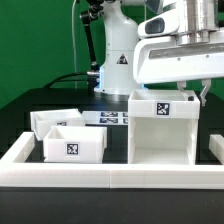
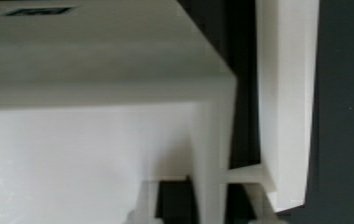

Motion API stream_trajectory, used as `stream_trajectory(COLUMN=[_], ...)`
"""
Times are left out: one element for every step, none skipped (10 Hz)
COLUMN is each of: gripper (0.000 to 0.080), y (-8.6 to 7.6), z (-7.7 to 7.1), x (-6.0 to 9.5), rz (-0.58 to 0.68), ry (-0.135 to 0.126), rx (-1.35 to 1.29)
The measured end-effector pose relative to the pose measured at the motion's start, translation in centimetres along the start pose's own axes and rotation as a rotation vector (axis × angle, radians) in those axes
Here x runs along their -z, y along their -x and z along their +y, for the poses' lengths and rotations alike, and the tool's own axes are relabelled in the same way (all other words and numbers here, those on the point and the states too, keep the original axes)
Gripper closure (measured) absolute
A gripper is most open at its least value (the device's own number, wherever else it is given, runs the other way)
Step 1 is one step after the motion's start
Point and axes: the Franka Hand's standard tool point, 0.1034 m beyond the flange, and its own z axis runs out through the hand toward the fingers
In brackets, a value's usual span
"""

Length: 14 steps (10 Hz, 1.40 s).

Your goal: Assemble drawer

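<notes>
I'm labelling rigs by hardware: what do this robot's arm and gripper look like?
The arm is glossy white with rounded links, dark joint seams and a small dark label low on its column. The gripper has a boxy white-grey body, pale at its tip. A black cable runs toward the base.
</notes>
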Motion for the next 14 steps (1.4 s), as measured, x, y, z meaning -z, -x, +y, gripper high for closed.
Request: stream_trajectory(gripper=[0.0758,0.0758,0.0758,0.0758,0.0758,0.0758,0.0757,0.0757,0.0754,0.0754,0.0754,0.0754,0.0754,0.0754], y=[0.0,-0.1,-0.2,-0.3,-0.3,-0.4,-0.7,-1.0,-1.3,-1.5,-1.6,-1.7,-1.7,-1.7], z=[-0.1,-0.2,-0.4,-0.4,-0.5,-0.6,-0.7,-0.6,-0.6,-0.4,-0.4,-0.6,-0.7,-0.8], x=[0.0,0.1,0.2,0.2,0.3,0.3,0.1,0.1,0.3,0.4,0.5,0.6,0.7,0.7], rz=[0.001,0.005,0.007,0.009,0.01,0.009,0.007,0.011,0.016,0.018,0.019,0.018,0.015,0.012], ry=[-0.003,-0.008,-0.011,-0.014,-0.019,-0.026,-0.032,-0.037,-0.05,-0.055,-0.061,-0.071,-0.077,-0.083], rx=[-0.046,-0.116,-0.16,-0.181,-0.245,-0.329,-0.461,-0.513,-0.611,-0.669,-0.71,-0.776,-0.813,-0.856])
